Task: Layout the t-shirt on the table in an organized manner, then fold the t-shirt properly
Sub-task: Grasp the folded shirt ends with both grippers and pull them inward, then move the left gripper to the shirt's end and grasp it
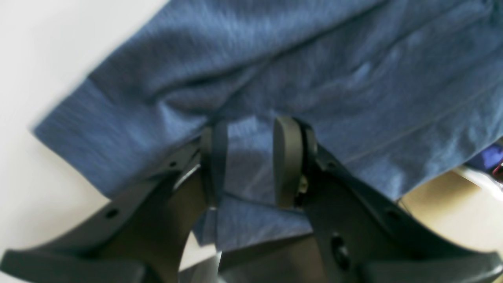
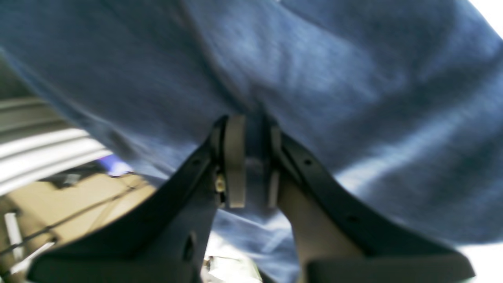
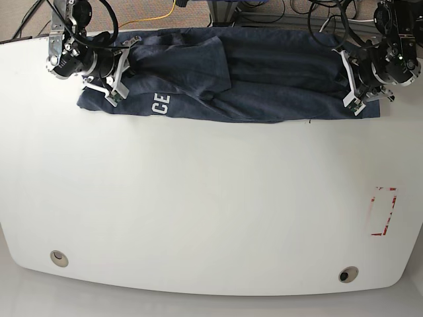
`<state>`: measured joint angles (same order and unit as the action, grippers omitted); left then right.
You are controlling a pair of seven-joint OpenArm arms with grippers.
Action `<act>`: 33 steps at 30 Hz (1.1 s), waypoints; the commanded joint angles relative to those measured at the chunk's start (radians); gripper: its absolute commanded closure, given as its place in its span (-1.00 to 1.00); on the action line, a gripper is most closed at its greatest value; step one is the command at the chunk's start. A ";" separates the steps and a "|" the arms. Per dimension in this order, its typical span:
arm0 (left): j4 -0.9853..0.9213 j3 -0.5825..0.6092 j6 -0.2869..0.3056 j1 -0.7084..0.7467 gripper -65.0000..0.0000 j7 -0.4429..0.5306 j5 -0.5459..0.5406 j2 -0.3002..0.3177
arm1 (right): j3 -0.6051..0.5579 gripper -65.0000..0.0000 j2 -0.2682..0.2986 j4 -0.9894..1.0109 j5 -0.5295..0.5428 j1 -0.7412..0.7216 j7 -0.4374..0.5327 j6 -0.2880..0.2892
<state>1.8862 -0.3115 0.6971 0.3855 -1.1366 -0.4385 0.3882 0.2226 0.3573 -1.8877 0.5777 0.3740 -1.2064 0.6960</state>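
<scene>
Up close, from the left wrist, we see our left gripper (image 1: 251,161) with its two dark fingers (image 1: 289,161) partly apart and a fold of the shirt (image 1: 275,78) standing between them; the blue heathered cloth fills the gap and touches both pads, so we have it pinched there. A hemmed edge of the cloth runs off to the left over the white table (image 1: 35,59), and the view is blurred. From the right wrist, our right gripper (image 2: 251,165) has its pale pads (image 2: 235,165) drawn nearly together on a thin ridge of the shirt (image 2: 314,67), which bunches up just above the tips and spreads across almost the whole view; a strip of the table (image 2: 485,259) shows at the lower right corner. This view is blurred too. From the base camera, the shirt (image 3: 264,86) lies stretched in a long, rumpled band along the far edge of the table (image 3: 198,218), partly doubled over itself, with white letters (image 3: 161,104) showing near its left end. Our right gripper (image 3: 114,78) sits at that left end and our left gripper (image 3: 353,86) at the right end, each on the cloth. Near the front edge we see two round holes (image 3: 59,257), and a red rectangular mark (image 3: 383,211) lies toward the right side, well apart from the shirt.
</scene>
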 commanded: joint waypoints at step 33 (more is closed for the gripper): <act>-0.405 0.305 0.001 -0.537 0.47 0.023 0.166 -0.064 | -0.039 0.77 0.084 0.658 -0.255 -0.361 0.406 0.002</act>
<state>1.4643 -0.0048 0.6968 -0.1200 -1.1187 -0.2581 0.3241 0.1886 0.4297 -1.2480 0.4309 -0.0017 -0.6838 0.7330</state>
